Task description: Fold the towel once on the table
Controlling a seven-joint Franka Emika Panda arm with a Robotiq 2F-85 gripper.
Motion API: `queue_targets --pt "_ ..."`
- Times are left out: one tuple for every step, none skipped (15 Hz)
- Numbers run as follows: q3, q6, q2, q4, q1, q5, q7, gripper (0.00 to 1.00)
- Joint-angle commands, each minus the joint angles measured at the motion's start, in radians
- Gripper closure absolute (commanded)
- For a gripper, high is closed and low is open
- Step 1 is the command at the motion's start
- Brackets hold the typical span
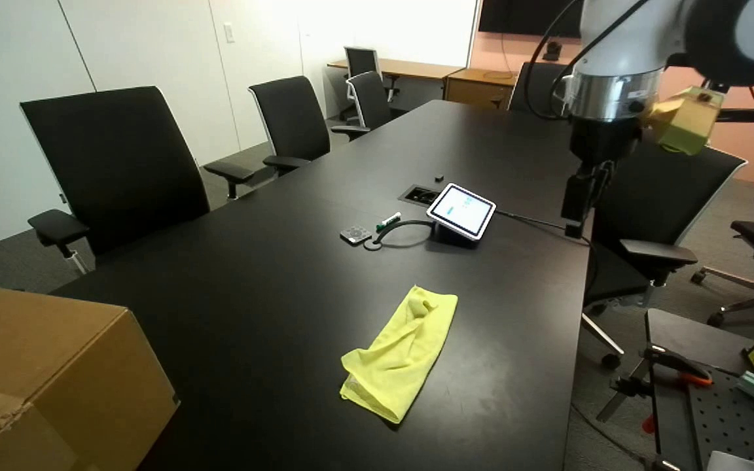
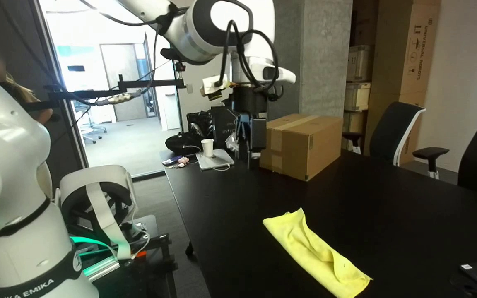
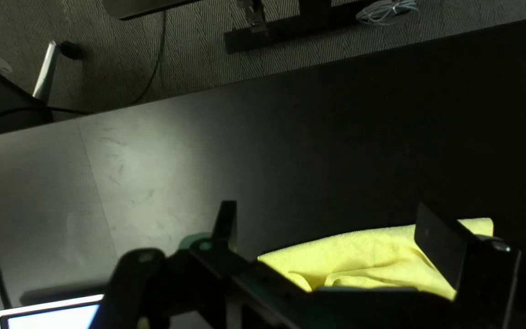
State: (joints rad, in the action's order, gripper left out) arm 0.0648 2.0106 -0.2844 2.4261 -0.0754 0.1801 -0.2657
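The towel [image 1: 410, 350] lies on the table [image 1: 272, 301]. In an exterior view, the tablet [image 1: 462, 212] stands behind the towel, with the marker [image 1: 388, 221] to the tablet's left; the box [image 1: 105, 386] sits left of the towel. In an exterior view, the cup [image 2: 207, 147] stands on the laptop [image 2: 214, 163], left of the box. The gripper [image 3: 329, 233] hangs above the table.

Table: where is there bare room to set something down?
In an exterior view, the black table is bare between the towel and the cardboard box, and from the towel to the table's edge at picture right. Crowded: around the tablet, marker and square pad, and beside the box, where a cup stands on a flat silver device.
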Motion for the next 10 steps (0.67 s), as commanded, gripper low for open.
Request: queue_targets --pt "-0.028 0.021 -0.252 0.142 0.045 -0.023 0.071 0.0" --pt "-0.026 0.024 -0.31 0.169 0.051 -0.027 0.093 0.0" --pt "-0.022 0.027 -0.366 0.192 0.054 -0.03 0.113 0.0" --pt "-0.043 0.001 -0.222 0.109 0.065 -0.021 0.075 0.0" --pt "-0.042 0.001 -0.272 0.132 0.068 -0.023 0.09 0.0" --pt "-0.041 0.001 -0.312 0.152 0.07 -0.025 0.098 0.0" --pt "-0.041 0.001 -0.34 0.167 0.071 -0.025 0.103 0.0" --pt "-0.041 0.001 -0.354 0.177 0.071 -0.026 0.105 0.0" --pt "-0.041 0.002 -0.358 0.182 0.071 -0.026 0.106 0.0" --pt "-0.041 0.003 -0.357 0.184 0.071 -0.026 0.106 0.0"
